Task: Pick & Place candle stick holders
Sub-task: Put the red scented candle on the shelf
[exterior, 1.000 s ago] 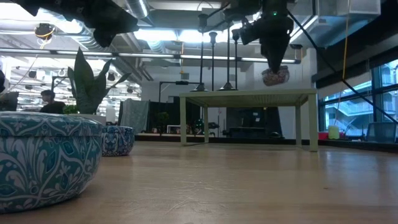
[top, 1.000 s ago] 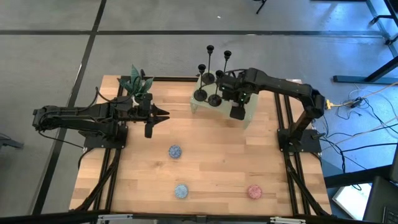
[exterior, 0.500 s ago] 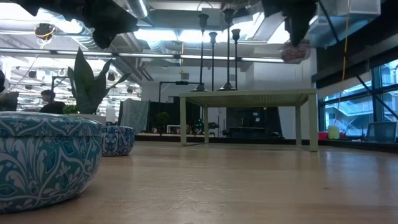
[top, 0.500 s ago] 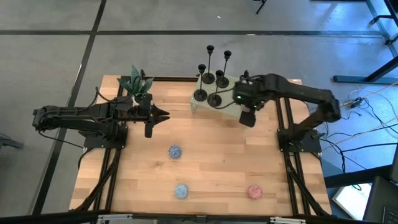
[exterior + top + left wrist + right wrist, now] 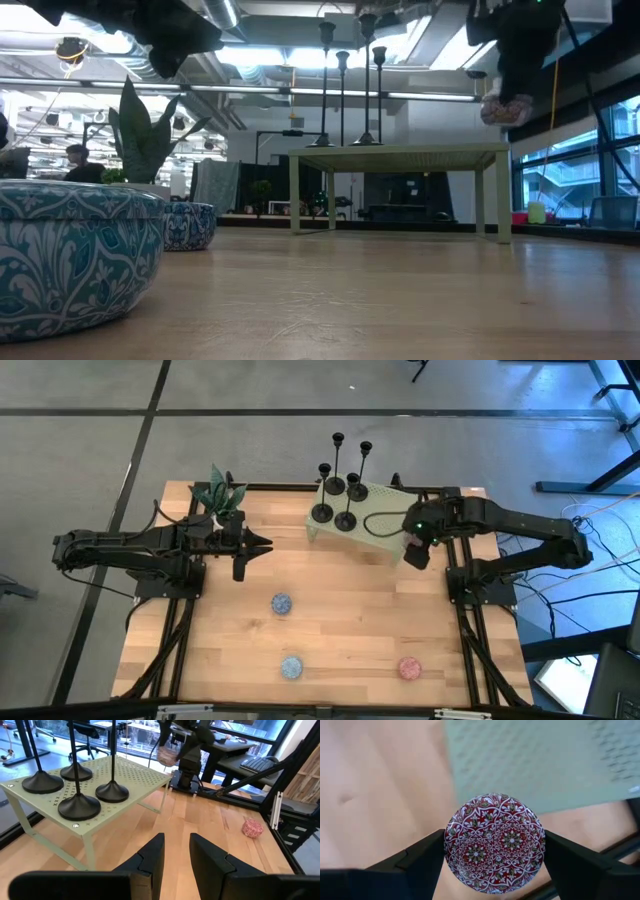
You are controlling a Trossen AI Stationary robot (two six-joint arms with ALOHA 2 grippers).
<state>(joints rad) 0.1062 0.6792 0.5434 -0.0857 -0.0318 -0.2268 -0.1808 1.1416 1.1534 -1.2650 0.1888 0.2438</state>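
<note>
R gripper [image 5: 417, 552] at table's 2 o'clock, just off green stand's [image 5: 385, 510] corner, jaws wide, clamped on red patterned round tin [image 5: 494, 842] | L gripper [image 5: 175, 851] at 9 o'clock, fingers narrowly parted, empty | four candle stick holders [image 5: 340, 485] upright on stand, 12 o'clock

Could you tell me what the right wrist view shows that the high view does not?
Of the two, only the right wrist view shows the patterned face of the red round tin clamped between the right gripper's fingers. Of the two, only the high view shows the four candle stick holders, the plant, the left gripper and three small tins. Both show the pale green stand and the wooden table.
</note>
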